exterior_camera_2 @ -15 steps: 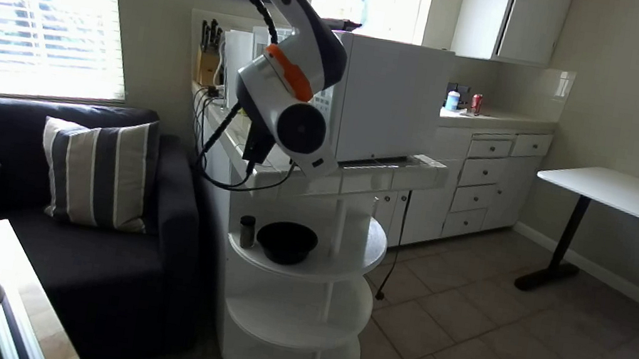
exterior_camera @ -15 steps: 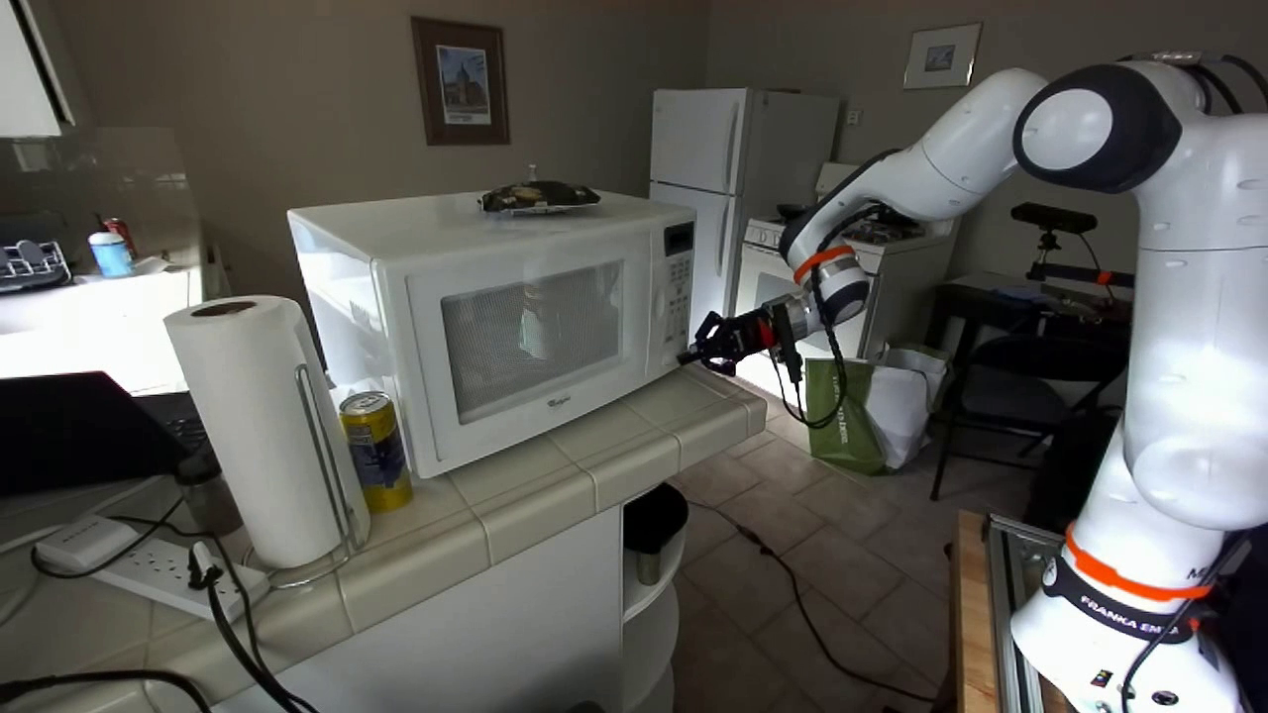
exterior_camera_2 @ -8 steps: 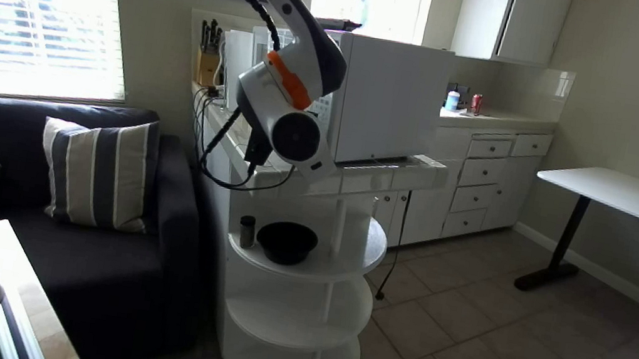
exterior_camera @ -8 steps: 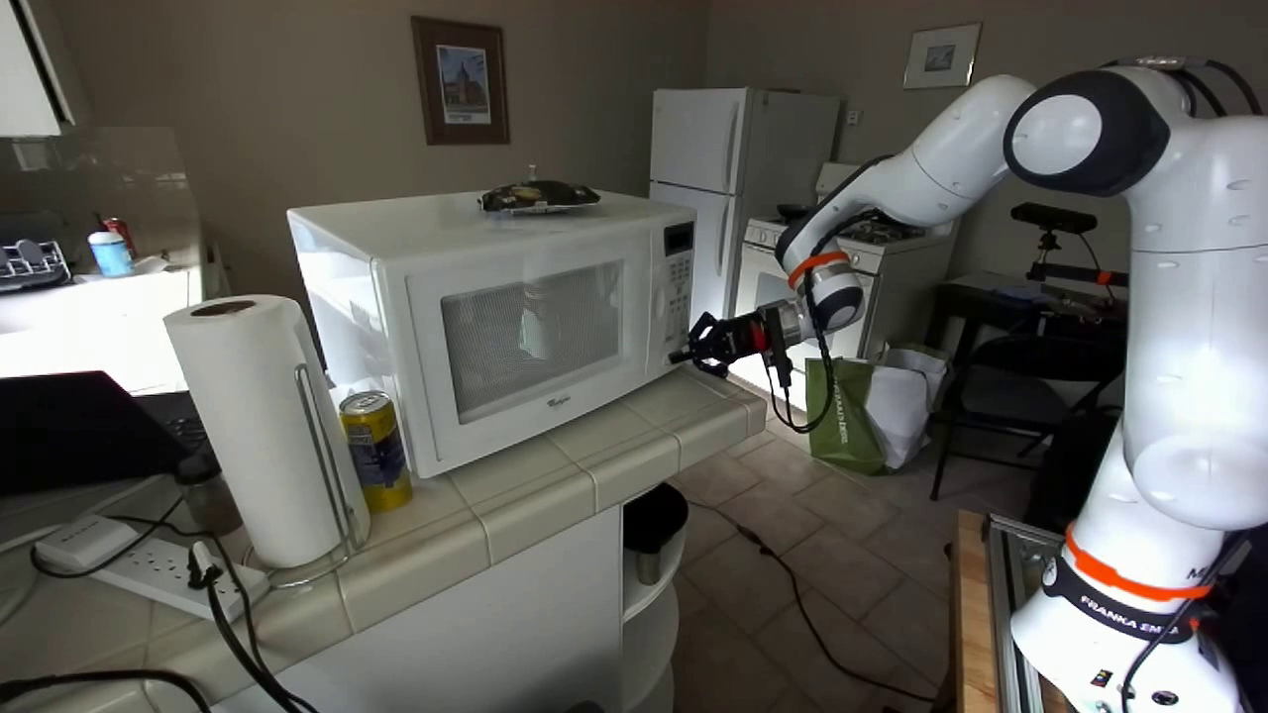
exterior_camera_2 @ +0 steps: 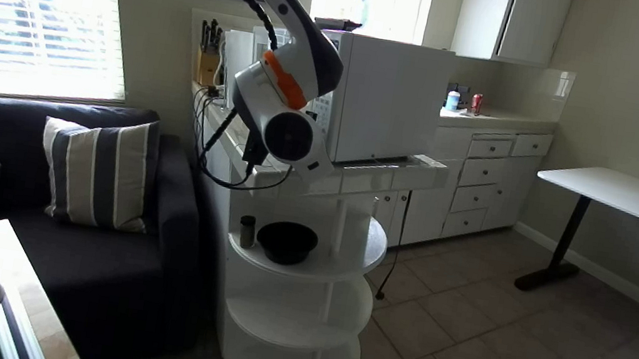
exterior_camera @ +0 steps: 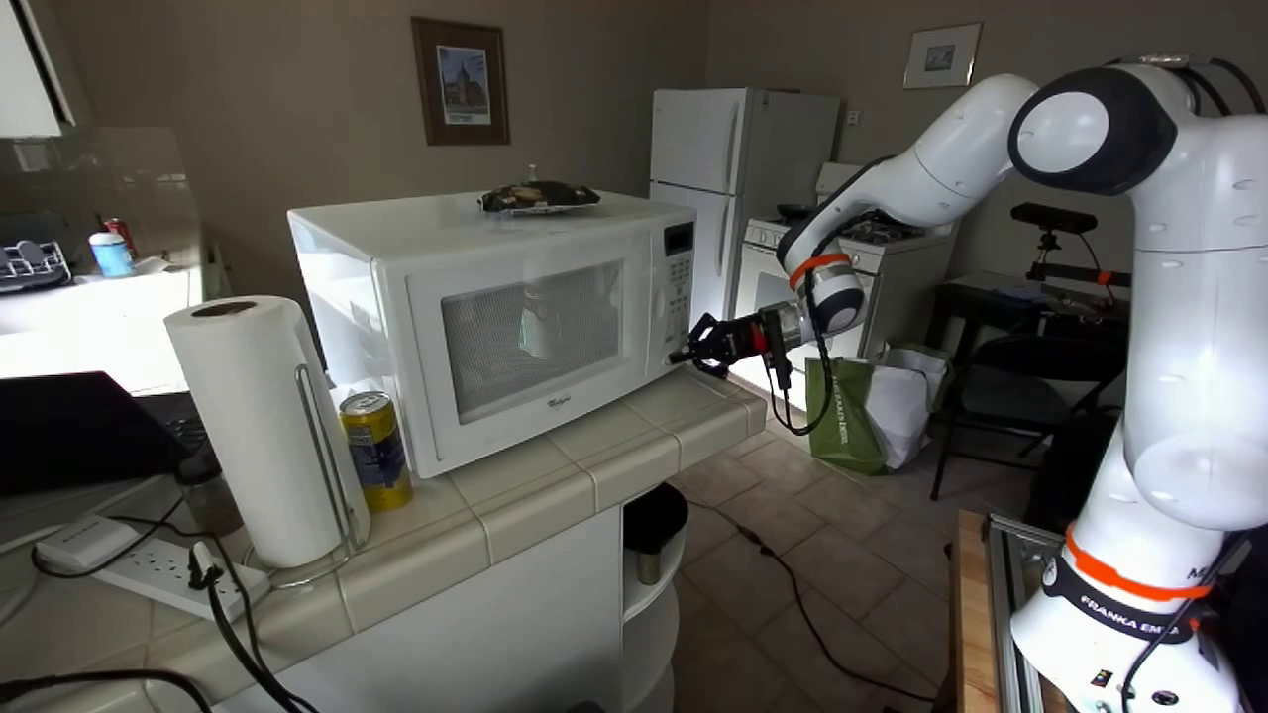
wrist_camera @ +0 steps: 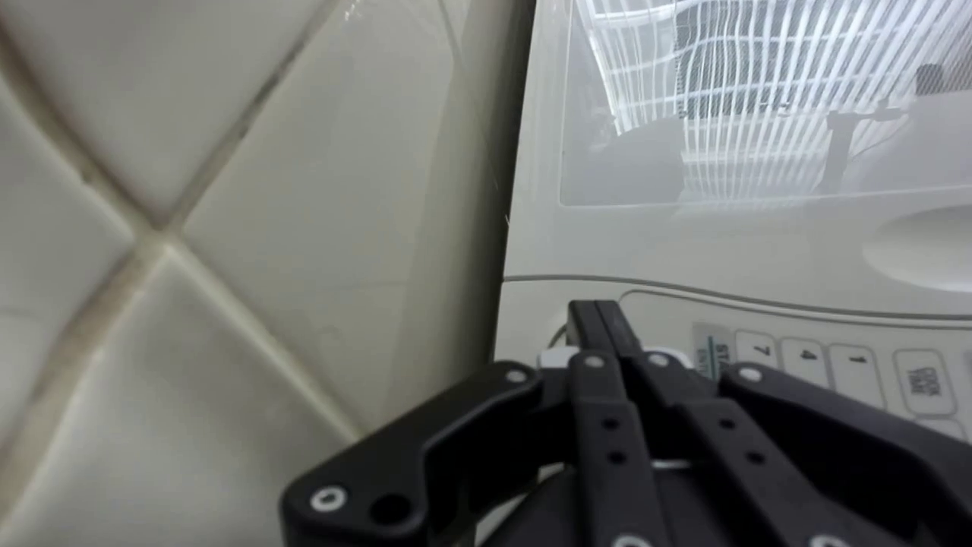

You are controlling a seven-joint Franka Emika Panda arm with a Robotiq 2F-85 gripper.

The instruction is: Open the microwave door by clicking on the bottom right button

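Paper towel roll (exterior_camera: 260,436): leftmost of the items inspected in an exterior view; upright on a wire holder (exterior_camera: 317,436), whose side rod presumably steadies it when sheets are torn.
Drinks can (exterior_camera: 376,451): upright between roll and appliance, just beside the latter; contact cannot be told. Judged clear of the pressing work, though a swinging door might come close.
Microwave (exterior_camera: 466,226): Whirlpool countertop model on the tiled desk (exterior_camera: 619,426); its panel end lies nearest the robot, which suits the reach.
Door (exterior_camera: 530,337): closed, covering most of the front. Hinge not visible; judged to be at the left, since the grip recess (wrist_camera: 926,247) sits by the controls.
Control panel (exterior_camera: 679,282): right-hand strip of the front. Bottom button masked in the wrist view; whether depressed, cannot be told.
Fingers (wrist_camera: 586,327): pressed together, nothing between them; tips at the panel's lower end, contact unconfirmed. Judged so set to serve as one stiff prod.
Robot arm (exterior_camera: 1179,327): stretched low from the right, presumably for a square push.
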